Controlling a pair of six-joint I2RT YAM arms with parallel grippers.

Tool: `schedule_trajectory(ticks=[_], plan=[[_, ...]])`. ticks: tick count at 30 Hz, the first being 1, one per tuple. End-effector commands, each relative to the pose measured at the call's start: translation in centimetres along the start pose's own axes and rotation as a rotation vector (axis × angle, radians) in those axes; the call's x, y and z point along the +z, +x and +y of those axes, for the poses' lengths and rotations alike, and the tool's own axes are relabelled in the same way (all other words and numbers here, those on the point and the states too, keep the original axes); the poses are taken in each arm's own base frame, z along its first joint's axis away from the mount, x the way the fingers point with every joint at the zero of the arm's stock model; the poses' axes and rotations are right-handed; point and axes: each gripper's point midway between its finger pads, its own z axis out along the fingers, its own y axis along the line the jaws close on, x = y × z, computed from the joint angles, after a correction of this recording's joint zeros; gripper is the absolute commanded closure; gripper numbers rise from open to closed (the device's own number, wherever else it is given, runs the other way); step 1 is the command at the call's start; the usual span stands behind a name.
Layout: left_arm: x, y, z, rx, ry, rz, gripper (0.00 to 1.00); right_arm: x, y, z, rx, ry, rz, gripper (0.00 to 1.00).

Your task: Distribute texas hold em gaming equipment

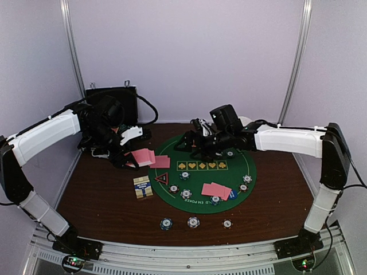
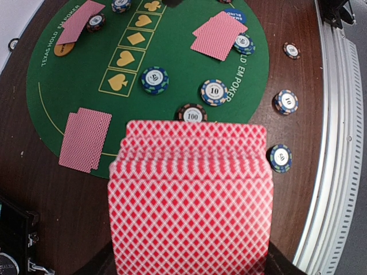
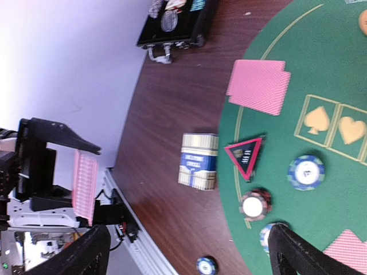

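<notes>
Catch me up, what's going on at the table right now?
The left gripper holds a fanned stack of pink-backed cards just left of the green mat. The right gripper hovers open and empty over the mat's far side. Three small card piles lie face down on the mat, with poker chips on it and three more near the front.

Pale lilac walls (image 1: 189,57) close you in far, left and right. Your dark wooden table (image 1: 97,200) has a metal rail (image 1: 189,259) along its near edge.
</notes>
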Motion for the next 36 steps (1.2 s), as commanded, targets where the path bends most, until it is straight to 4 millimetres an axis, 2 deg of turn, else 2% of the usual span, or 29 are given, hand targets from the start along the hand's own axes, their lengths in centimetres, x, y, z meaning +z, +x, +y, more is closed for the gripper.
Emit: schedule_trajectory(ticks=[1,3,6,15,27,36], plan=[[-1.5,-1.6,0.1,0.058,-0.025,-0.068,1.00,2.1,0.4,7.1,0.080,-0.292,0.060,0.00],[-1.4,-1.5,0.0,0.071,-0.029,-0.060,1.00,2.9,0.6,8.5,0.084,-0.336,0.077,0.01],[-1.3,-1.4,-0.3,0.096,-0.032,-0.050,1.00,4.2,1.1,9.7,0.108,-0.380,0.101,0.01],[-1.1,-1.4,-0.6,0.114,-0.028,-0.045,1.00,6.5,2.8,12.3,0.100,-0.442,0.176,0.00],[-1.2,-1.7,-0.9,0.145,-0.031,-0.047,1.00,8.7,4.3,13.2,0.104,-0.450,0.264,0.11],[-1.1,-1.8,-1.1,0.160,-0.028,-0.046,1.00,10.3,4.8,12.5,0.118,-0.423,0.299,0.16]])
